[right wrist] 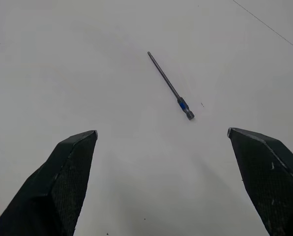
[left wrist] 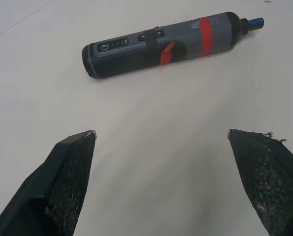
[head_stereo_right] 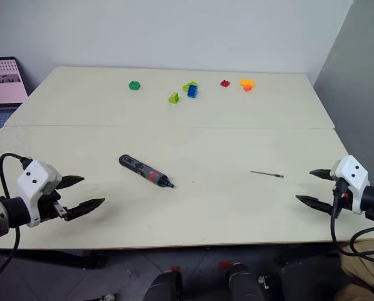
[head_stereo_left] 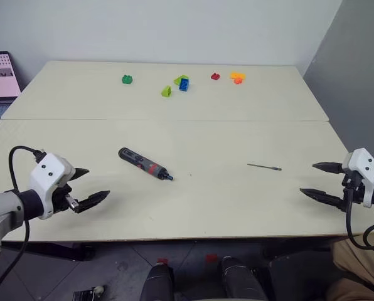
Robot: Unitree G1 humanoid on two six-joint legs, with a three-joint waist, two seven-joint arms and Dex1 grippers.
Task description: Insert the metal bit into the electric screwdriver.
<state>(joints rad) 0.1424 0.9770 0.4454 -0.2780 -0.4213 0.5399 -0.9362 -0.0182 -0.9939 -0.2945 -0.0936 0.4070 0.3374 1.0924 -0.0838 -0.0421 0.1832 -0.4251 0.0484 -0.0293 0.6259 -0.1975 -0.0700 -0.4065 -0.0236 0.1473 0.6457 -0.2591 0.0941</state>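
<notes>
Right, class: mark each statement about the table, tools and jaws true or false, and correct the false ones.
1. The metal bit already sits in the electric screwdriver. False: it lies apart on the table, nearer the right gripper.
2. The left gripper has its jaws open and empty. True.
3. The screwdriver stands upright. False: it lies flat.
4. Toy bricks lie at the table's far side. True.
5. The right gripper holds the bit. False: its jaws are open, short of it.
</notes>
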